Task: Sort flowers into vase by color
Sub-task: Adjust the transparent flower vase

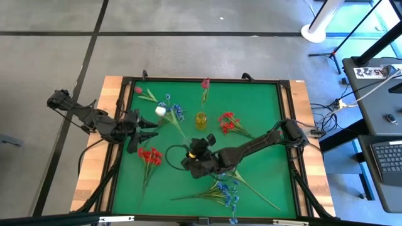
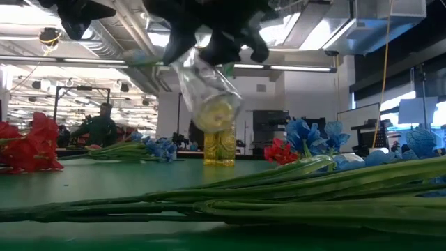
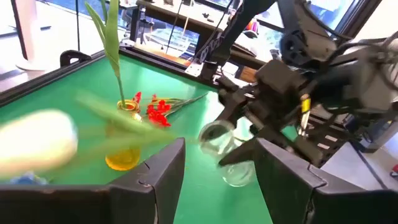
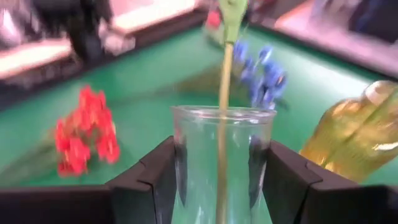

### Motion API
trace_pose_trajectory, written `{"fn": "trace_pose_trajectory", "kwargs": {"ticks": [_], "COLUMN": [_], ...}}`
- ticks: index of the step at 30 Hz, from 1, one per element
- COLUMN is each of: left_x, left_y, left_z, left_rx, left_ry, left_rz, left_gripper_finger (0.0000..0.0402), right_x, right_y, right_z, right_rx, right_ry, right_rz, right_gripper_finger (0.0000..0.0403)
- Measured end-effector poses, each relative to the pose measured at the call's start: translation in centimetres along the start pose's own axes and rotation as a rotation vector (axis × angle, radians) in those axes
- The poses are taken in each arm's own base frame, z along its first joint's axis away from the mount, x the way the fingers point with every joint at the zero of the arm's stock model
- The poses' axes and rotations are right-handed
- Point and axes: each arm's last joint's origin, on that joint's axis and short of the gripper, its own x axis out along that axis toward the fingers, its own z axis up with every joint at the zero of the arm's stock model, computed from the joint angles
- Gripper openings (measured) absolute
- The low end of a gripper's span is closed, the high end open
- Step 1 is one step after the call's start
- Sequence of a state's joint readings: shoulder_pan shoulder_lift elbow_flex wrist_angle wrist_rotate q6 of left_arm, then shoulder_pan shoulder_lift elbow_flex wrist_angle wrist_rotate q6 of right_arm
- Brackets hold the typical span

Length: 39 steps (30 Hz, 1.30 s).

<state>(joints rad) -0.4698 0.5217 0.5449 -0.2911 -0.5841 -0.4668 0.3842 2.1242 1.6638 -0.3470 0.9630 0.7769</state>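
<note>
Your right gripper [image 4: 217, 171] sits near mat centre, a touch toward 6 o'clock, fingers clamped on a clear vase [image 4: 221, 155]. From the low camera the vase [image 2: 209, 94] hangs tilted above the mat, clear of the surface. A green stem [image 4: 222, 130] runs down into its mouth.

Your left gripper [image 3: 217, 168] hangs over the mat's 9 o'clock side, pointing toward centre. It holds nothing; a white bud [image 1: 160, 110] on the stem in the clear vase is just ahead of the fingers [image 3: 165, 168]. The fingers stand apart in the wrist camera; they do not pinch the stem.

Yellow vase [image 1: 201, 119] stands upright just 12 o'clock of centre, with a pink bud [image 1: 205, 83] on a stem leaning out of it toward 12.

Flowers loose on the green mat [image 1: 264, 103]:
- red cluster [image 1: 149, 156] at 8 o'clock
- red cluster [image 1: 227, 122] at 2 o'clock
- blue cluster [image 1: 176, 112] at 11 o'clock, just beside the white bud
- blue cluster [image 1: 229, 193] at 5–6 o'clock, long stems fanned out
- pinkish bud [image 1: 138, 90] toward the 10–11 o'clock corner
</note>
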Motion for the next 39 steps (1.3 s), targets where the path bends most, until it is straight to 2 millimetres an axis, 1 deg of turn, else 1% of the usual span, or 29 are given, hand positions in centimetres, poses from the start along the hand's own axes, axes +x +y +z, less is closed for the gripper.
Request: {"fn": "trace_pose_trajectory", "kwargs": {"ticks": [2, 5, 9, 12, 15, 18, 20, 23, 28, 33, 35, 39], "left_x": [0.0, 0.0, 0.0, 0.0, 0.0, 0.0, 0.0, 0.0, 0.0, 0.0, 0.0, 0.0], "left_y": [0.0, 0.0, 0.0, 0.0, 0.0, 0.0, 0.0, 0.0, 0.0, 0.0, 0.0, 0.1], "left_z": [0.0, 0.0, 0.0, 0.0, 0.0, 0.0, 0.0, 0.0, 0.0, 0.0, 0.0, 0.0], "left_rx": [0.005, 0.006, 0.006, 0.007, 0.008, 0.008, 0.007, 0.006, 0.006, 0.006, 0.006, 0.006], "left_ry": [-0.002, -0.003, -0.003, -0.003, -0.003, -0.003, -0.003, -0.003, -0.002, -0.002, -0.003, -0.014], "left_rz": [0.001, 0.004, 0.005, 0.005, 0.006, 0.006, 0.005, 0.006, 0.006, 0.006, 0.006, 0.030], "left_gripper_finger": [0.0185, 0.0185, 0.0185, 0.0185, 0.0185, 0.0185, 0.0185, 0.0185, 0.0185, 0.0185, 0.0185, 0.0185], "right_x": [-0.7, -1.2, -1.0, -0.7, -0.4, -0.3, 0.0, 0.0, -0.1, -0.4, -0.3, 0.4], "right_y": [0.2, 0.4, 0.3, 0.9, 1.5, 1.3, 0.7, -0.3, -3.3, -6.1, -6.7, -7.5], "right_z": [-0.2, -0.3, -0.7, -0.7, -0.7, -1.1, -1.6, -2.5, -5.5, -7.7, -8.1, -8.4], "right_rx": [-0.011, -0.004, 0.000, 0.020, 0.027, 0.031, 0.017, 0.042, 0.080, 0.075, 0.054, 0.008], "right_ry": [-0.052, -0.085, -0.088, -0.110, -0.158, -0.236, -0.287, -0.361, -0.441, -0.475, -0.481, -0.472], "right_rz": [-0.041, -0.053, -0.039, 0.055, 0.215, 0.314, 0.328, 0.377, 0.404, 0.404, 0.397, 0.365], "right_gripper_finger": [0.0179, 0.0179, 0.0179, 0.0179, 0.0179, 0.0179, 0.0179, 0.0179, 0.0179, 0.0179, 0.0179, 0.0179]}}
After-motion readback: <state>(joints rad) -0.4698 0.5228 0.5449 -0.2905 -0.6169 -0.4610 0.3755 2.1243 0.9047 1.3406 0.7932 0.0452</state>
